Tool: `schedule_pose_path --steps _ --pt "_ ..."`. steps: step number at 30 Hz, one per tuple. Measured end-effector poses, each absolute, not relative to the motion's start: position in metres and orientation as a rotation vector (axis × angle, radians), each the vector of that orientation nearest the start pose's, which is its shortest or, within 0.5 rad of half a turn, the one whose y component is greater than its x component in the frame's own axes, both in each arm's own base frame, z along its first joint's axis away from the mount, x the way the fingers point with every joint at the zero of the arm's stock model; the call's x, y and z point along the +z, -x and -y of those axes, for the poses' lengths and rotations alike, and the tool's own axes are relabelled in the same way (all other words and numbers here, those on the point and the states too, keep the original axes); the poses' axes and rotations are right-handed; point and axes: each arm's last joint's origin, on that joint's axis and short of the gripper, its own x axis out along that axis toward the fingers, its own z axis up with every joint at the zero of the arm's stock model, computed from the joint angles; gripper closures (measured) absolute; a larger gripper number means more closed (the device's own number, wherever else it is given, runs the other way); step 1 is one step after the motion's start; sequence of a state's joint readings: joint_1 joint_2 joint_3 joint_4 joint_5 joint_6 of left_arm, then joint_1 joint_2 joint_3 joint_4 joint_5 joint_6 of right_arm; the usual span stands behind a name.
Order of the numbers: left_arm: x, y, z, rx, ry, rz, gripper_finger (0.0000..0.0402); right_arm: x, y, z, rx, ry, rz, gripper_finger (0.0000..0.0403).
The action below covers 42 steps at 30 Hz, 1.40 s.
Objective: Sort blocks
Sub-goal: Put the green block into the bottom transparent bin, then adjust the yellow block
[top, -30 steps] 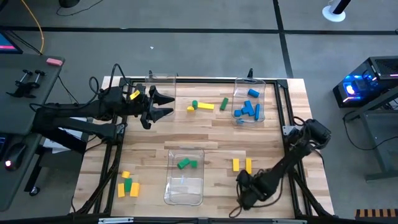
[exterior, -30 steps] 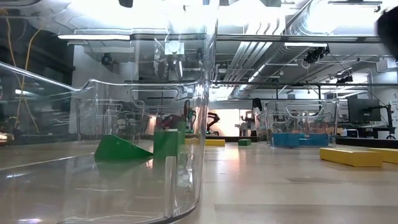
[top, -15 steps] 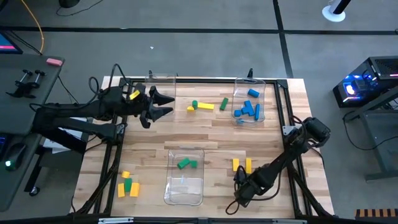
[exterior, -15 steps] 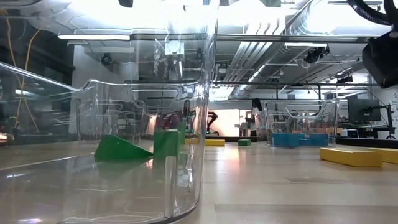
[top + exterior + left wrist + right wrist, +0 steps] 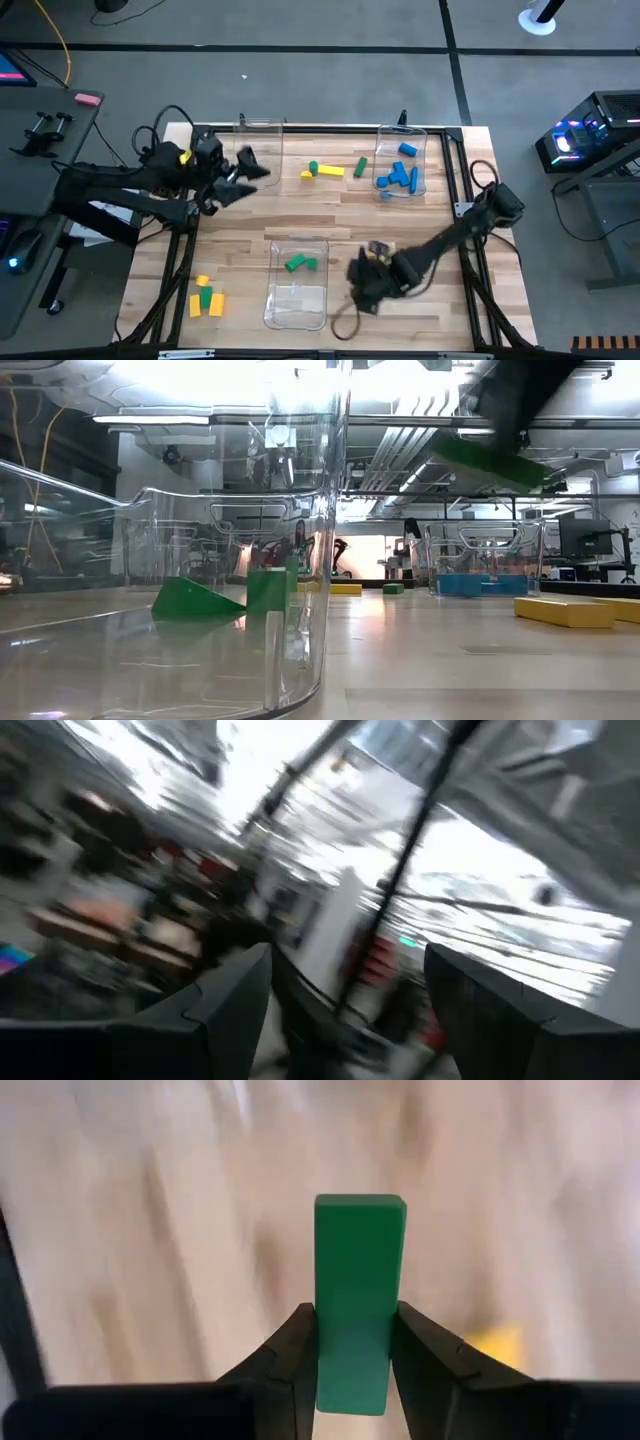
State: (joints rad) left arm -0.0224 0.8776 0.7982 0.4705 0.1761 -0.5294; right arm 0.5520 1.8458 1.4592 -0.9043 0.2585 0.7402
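Right tool (image 5: 350, 1370) moved toward centre bin (image 5: 297, 300), clamping green block (image 5: 355, 1290) between fingertips.

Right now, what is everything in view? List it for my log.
table: one, wooden
bins: three, clear; two far side, one near middle
blue blocks: several, far right bin
green blocks: two in near bin, two loose between far bins, one near left
yellow blocks: two between far bins, about three near left, one by right arm
held green block: one, in right gripper
left gripper: open, by far left bin
right gripper: shut, beside near bin
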Motion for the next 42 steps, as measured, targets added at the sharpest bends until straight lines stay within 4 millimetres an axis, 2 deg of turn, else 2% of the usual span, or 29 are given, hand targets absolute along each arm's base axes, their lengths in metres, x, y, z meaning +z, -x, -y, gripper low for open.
schedule_pose_path --steps 5,10,15,20,24,28,34,38,42 --pt "0.371 -0.191 0.028 -0.388 0.625 0.142 0.0154 0.262 -0.354 -0.161 -0.133 -0.034 -0.986 0.0308" --pt "0.350 -0.189 0.052 -0.440 0.729 -0.133 0.0154 0.270 -0.377 -0.146 -0.012 -0.002 -0.849 0.0291" --pt "0.327 -0.180 0.072 -0.442 0.821 -0.446 0.0154 0.268 -0.392 -0.137 0.042 0.020 -0.781 0.0254" --pt "0.315 -0.171 0.085 -0.406 0.861 -0.604 0.0154 0.263 -0.397 -0.130 0.011 0.051 -0.771 0.0225" --pt "0.304 -0.161 0.095 -0.363 0.919 -0.773 0.0154 0.270 -0.397 -0.121 0.012 0.098 -0.807 0.0212" --pt "0.282 -0.146 0.110 -0.160 0.980 -1.011 0.0154 0.281 -0.393 -0.106 -0.025 0.118 -0.900 0.0209" --pt "0.242 -0.124 0.145 0.284 1.074 -1.365 0.0154 0.271 -0.383 -0.093 -0.060 0.151 -1.060 0.0209" --pt "0.218 -0.118 0.175 0.531 1.171 -1.438 0.0154 0.259 -0.381 -0.088 -0.058 0.147 -1.096 0.0208" --pt "0.194 -0.115 0.196 0.731 1.212 -1.443 0.0154 0.249 -0.383 -0.086 -0.022 0.110 -1.083 0.0208"
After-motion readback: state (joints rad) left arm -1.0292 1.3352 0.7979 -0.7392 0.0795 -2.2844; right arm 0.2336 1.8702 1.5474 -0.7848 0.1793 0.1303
